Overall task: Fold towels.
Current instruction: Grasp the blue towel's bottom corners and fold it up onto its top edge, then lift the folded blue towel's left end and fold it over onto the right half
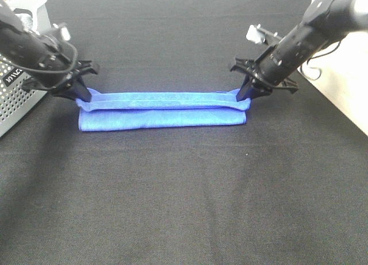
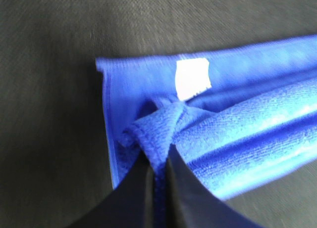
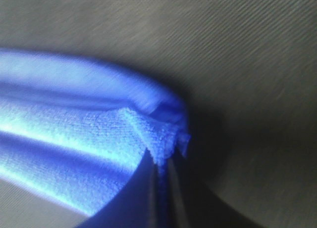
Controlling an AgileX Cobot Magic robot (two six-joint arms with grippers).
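black tabletop (image 1: 184,207), folded towel (image 1: 164,111), ends apparently pinched

This looks like a robotics lab or test cell, not a home. A wide bench (image 1: 184,207) draped in plain black woven cloth fills the view. A black jointed robot arm (image 1: 26,46) reaches in from the left and a second black arm (image 1: 322,23) from the right. A grey perforated sheet-metal equipment box with white lettering (image 1: 12,101) stands at the bench's left edge. Thin dark cables (image 1: 314,69) trail beside the right arm.
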